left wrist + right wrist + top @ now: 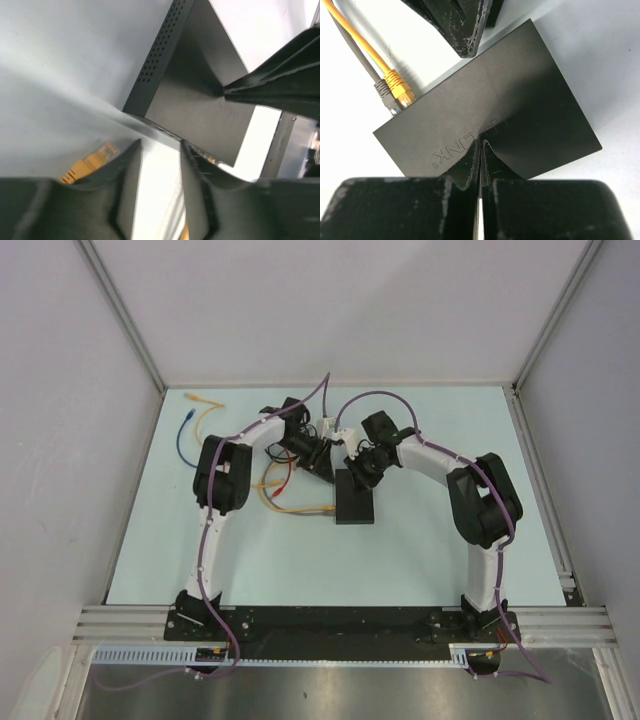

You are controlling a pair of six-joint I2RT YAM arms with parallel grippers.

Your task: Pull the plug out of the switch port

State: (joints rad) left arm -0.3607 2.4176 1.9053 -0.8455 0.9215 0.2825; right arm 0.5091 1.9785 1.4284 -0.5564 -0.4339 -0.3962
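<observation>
The switch (355, 502) lies flat at the centre of the bench (440, 545), between the two arms. The right gripper (481, 145) stands over it, its fingers (470, 167) together and resting on the top face. The left gripper (160, 145) sits behind and left of the switch, close to its far left corner. The plug (399, 94) sits in a port on the switch's left side. A second plug (383, 90) lies against it. Their cables (290, 506) run leftward across the bench. Two further cables (183, 438) lie well apart, near the bench's far left corner.
</observation>
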